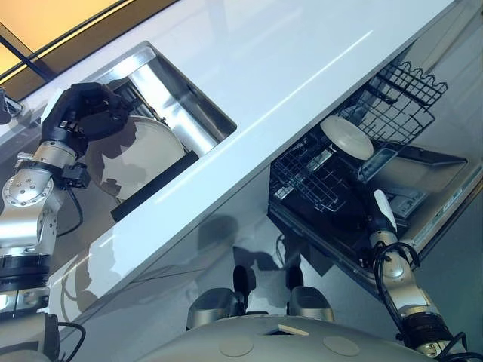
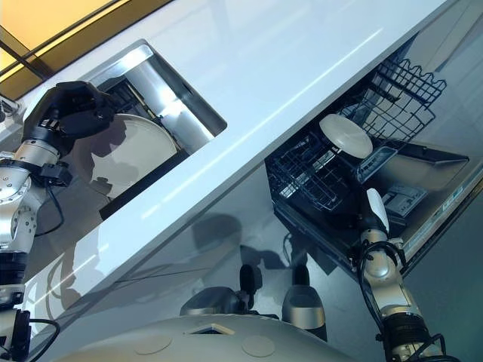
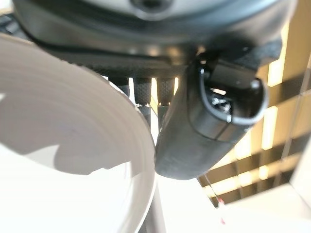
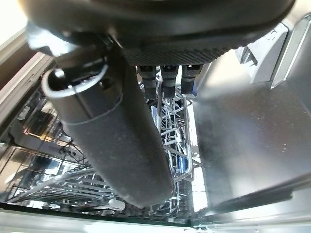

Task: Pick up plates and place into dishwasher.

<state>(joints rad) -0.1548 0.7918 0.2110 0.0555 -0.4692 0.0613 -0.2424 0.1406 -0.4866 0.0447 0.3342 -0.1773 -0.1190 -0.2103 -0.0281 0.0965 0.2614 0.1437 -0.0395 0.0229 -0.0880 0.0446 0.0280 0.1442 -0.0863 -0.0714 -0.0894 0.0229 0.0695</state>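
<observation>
- the left hand (image 1: pixel 87 113) sits at the upper left of the frame, right at the top rim of the plate (image 1: pixel 147 154) lying tilted in the sink (image 1: pixel 189 117). its fingers (image 3: pixel 167 90) curl over the rim with the thumb on the near face, so it looks like a pinch on that plate.
- the right hand (image 1: pixel 383 211) is at lower right over the open dishwasher (image 1: pixel 445 200). fingers look straight and relaxed, holding nothing.
- the dishwasher rack (image 1: pixel 317 177) already has a pale dish (image 1: pixel 347 136) in it.
- so the rack lies well to the right of the plate, across the white worktop (image 1: pixel 287 83). left hand's way nearer, i'd guess it lifts first.
</observation>
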